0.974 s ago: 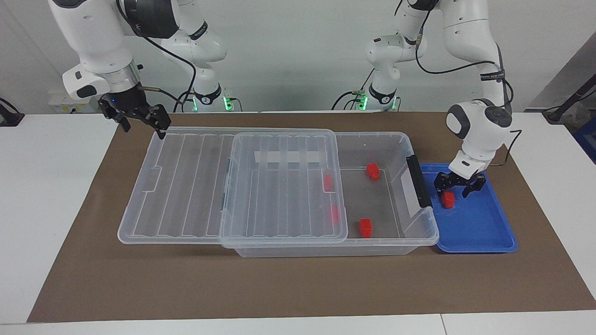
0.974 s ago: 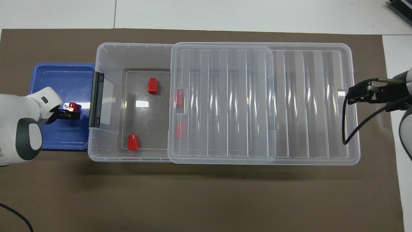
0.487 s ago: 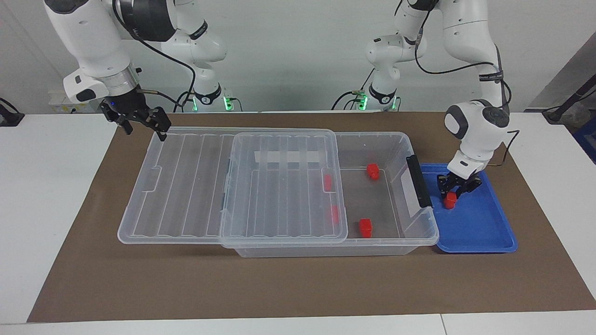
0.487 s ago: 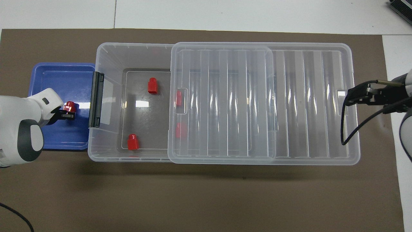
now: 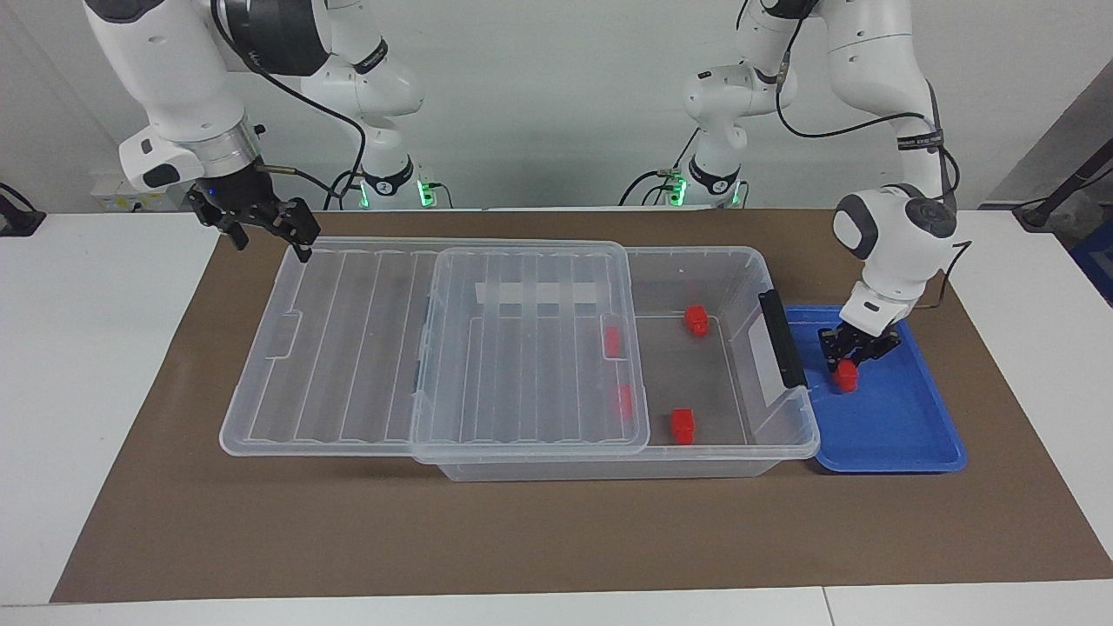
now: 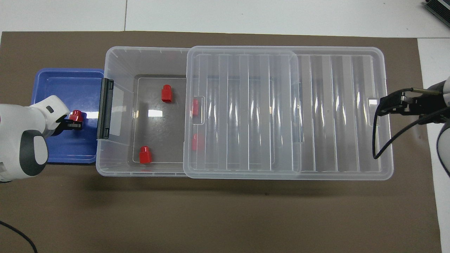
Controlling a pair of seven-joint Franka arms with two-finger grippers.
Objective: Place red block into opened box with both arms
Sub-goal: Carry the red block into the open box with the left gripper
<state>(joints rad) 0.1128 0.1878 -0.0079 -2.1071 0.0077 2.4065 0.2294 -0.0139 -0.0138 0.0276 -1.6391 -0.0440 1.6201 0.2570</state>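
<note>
My left gripper point(image 5: 849, 362) point(image 6: 75, 120) is down in the blue tray point(image 5: 900, 430) point(image 6: 63, 82), shut on a small red block point(image 5: 845, 376) point(image 6: 76, 115). I cannot tell whether the block is lifted off the tray floor. Beside the tray stands the clear box point(image 5: 696, 254) point(image 6: 140, 52). Its ribbed lid point(image 5: 348, 348) point(image 6: 334, 112) is slid toward the right arm's end, leaving the tray end open. My right gripper point(image 5: 271, 249) point(image 6: 379, 107) hangs open over the lid's outer end, holding nothing.
Two red blocks point(image 5: 696, 319) point(image 5: 683, 426) lie on the box's uncovered floor, and two more point(image 5: 613, 341) point(image 5: 623, 400) show through the lid's edge. A black handle point(image 5: 783, 339) point(image 6: 104, 108) caps the box end by the tray. A brown mat point(image 5: 556, 530) covers the table.
My left gripper has closed on the red block in the tray and shifted slightly. The right gripper has stayed almost still over the lid's end.
</note>
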